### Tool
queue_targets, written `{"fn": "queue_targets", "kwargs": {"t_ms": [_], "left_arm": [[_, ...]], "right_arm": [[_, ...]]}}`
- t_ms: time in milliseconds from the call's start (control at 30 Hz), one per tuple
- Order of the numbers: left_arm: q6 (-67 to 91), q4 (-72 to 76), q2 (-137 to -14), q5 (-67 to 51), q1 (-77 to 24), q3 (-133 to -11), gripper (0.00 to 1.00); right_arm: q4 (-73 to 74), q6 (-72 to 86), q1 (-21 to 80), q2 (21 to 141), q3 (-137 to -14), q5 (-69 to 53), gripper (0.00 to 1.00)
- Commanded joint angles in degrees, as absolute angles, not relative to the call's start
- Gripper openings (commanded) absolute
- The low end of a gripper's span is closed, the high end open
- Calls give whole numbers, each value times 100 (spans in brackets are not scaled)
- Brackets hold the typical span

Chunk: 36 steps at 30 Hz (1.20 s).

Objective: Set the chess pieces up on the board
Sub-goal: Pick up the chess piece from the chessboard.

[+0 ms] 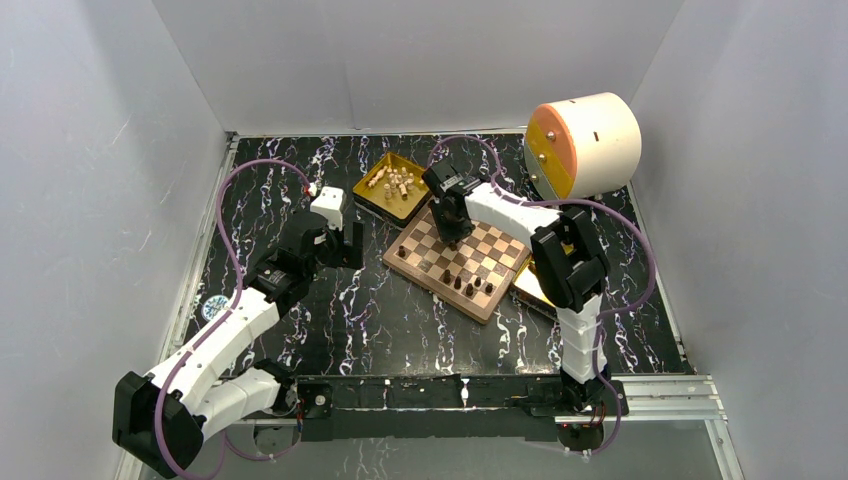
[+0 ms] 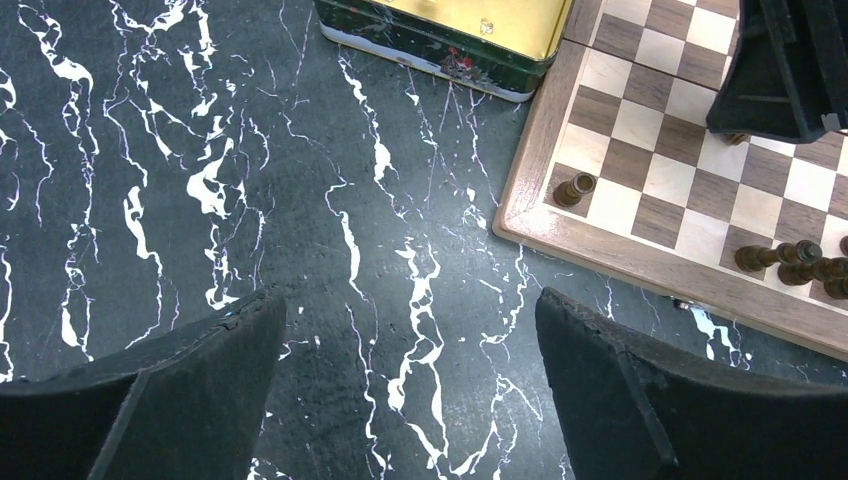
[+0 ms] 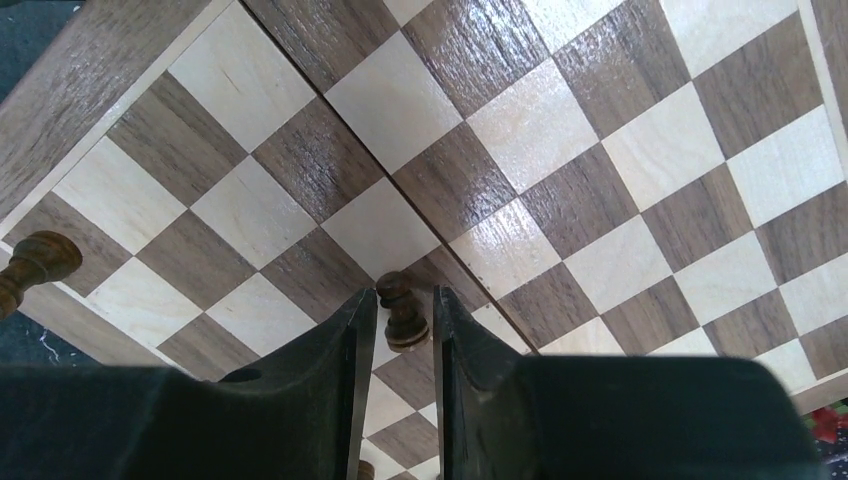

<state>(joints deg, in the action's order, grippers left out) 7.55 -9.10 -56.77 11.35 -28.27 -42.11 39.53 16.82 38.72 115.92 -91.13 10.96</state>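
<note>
The board lies angled at mid-table. My right gripper hangs low over it. In the right wrist view its jaws stand narrowly open around a dark pawn on the board, with a thin gap on each side. Another dark piece stands at the board's corner. Several dark pieces line the near edge. Pale chess pieces lie in a gold tray. My left gripper is wide open and empty over bare tabletop, left of the board.
The gold tray sits behind the board's left corner, and its green-sided wall shows in the left wrist view. A second gold tray lies partly under the right arm. An orange-faced white drum stands back right. White walls enclose the table.
</note>
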Motion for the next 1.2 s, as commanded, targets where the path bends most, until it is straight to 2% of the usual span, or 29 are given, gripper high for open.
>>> {"fn": "queue_targets", "kwargs": {"t_ms": [0, 100, 367, 500, 667, 933, 1167], "left_arm": [[765, -923, -5503, 1059, -2856, -4333, 91], [765, -928, -5493, 1025, -2856, -4332, 91], [788, -908, -5505, 940, -2856, -4322, 87], [830, -888, -5531, 877, -2855, -4330, 83], [956, -825, -5565, 805, -2854, -4326, 78], [1398, -791, -5810, 627, -2856, -4510, 71], [2173, -811, -6084, -92, -2856, -4947, 64]], "right_arm": [[4033, 1421, 3894, 11740, -9521, 1169, 36], [4044, 1383, 3894, 11846, -9572, 1163, 36], [4266, 1419, 3894, 11927, -9723, 1248, 27], [4326, 1489, 3894, 11883, -9797, 1275, 18], [4272, 1753, 3894, 11766, -9799, 1326, 12], [4004, 2109, 3885, 11399, -9554, 1314, 9], [3609, 2517, 3877, 10710, -9277, 1146, 8]]}}
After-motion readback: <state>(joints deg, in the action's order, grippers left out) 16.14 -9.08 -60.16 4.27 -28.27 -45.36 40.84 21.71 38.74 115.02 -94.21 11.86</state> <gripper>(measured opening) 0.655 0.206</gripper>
